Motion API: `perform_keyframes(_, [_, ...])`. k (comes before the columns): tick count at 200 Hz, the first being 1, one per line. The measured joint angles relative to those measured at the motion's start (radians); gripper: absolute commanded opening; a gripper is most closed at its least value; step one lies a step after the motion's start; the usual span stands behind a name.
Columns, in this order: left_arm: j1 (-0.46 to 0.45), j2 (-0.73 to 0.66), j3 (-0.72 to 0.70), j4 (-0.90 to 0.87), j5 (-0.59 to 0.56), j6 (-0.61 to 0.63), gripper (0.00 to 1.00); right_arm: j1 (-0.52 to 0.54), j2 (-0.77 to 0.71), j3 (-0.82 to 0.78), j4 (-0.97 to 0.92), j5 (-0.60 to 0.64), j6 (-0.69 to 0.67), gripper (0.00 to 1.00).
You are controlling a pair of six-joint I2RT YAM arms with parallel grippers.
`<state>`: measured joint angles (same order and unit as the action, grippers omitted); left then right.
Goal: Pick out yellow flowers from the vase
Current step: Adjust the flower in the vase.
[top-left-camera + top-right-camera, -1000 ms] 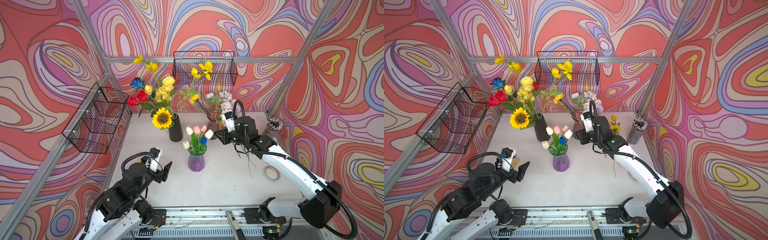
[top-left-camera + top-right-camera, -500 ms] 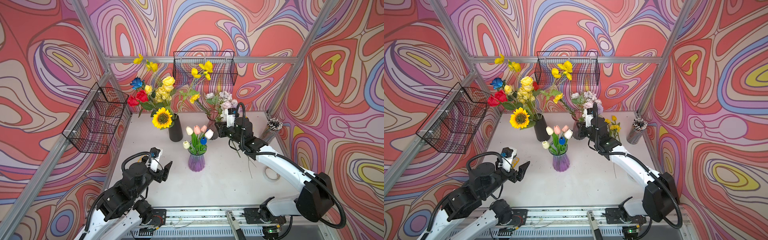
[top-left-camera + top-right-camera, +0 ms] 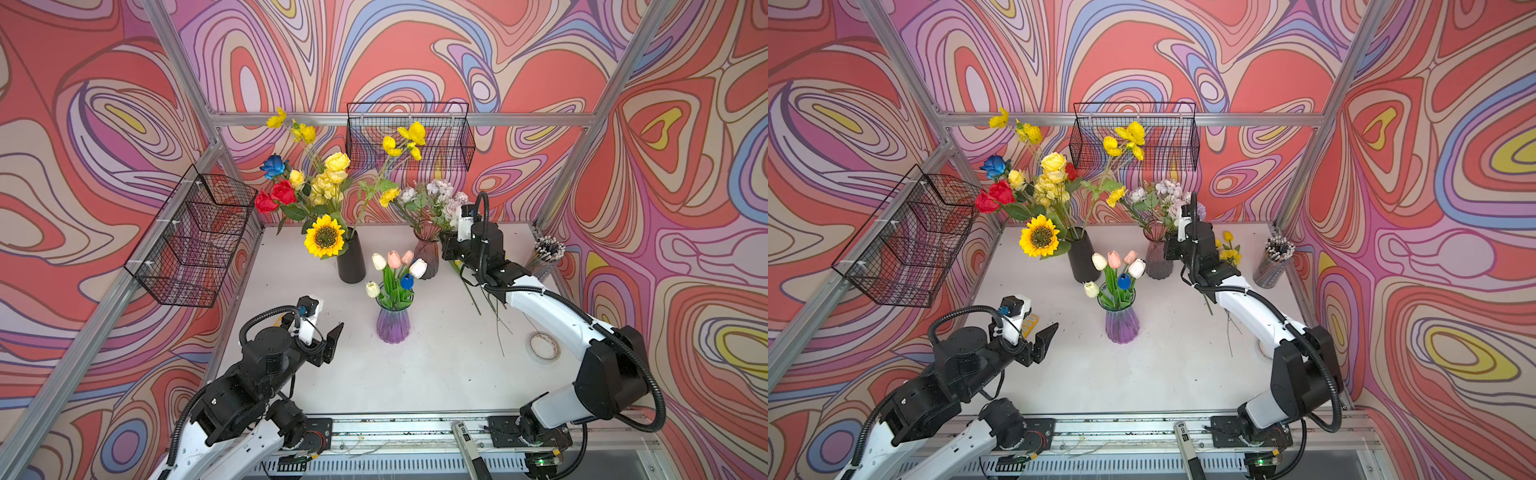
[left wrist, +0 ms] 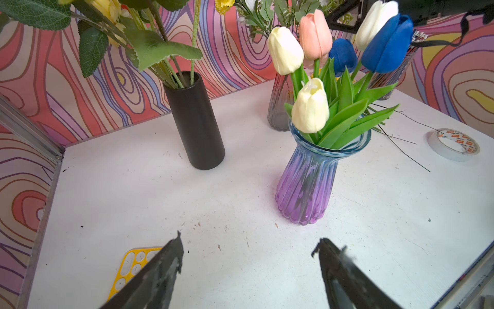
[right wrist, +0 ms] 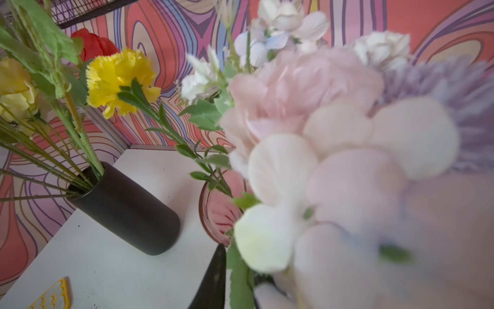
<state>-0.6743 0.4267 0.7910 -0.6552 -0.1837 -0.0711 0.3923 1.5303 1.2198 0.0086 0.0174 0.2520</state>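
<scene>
The yellow flowers (image 3: 328,183) stand stems-down, long axes near upright and fanning, in the black vase (image 3: 351,262) well ahead of the left gripper (image 4: 248,238), whose jaws are released and empty. The right gripper (image 3: 1170,249) sits at the pastel bouquet (image 5: 320,133), its jaws nearly shut. The bench (image 3: 415,365) is white and scuffed and the walls (image 3: 415,50) are swirl-patterned; only a top view shows small yellow blossoms (image 3: 1227,251) lying on the bench just behind the right gripper.
</scene>
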Motion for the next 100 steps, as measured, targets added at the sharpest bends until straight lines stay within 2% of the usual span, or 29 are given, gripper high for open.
perform_keyframes(100, [0.000,-0.071,0.014,-0.049,-0.014,-0.002,0.83,-0.092,0.209,0.186,0.014,-0.126,-0.029,0.18])
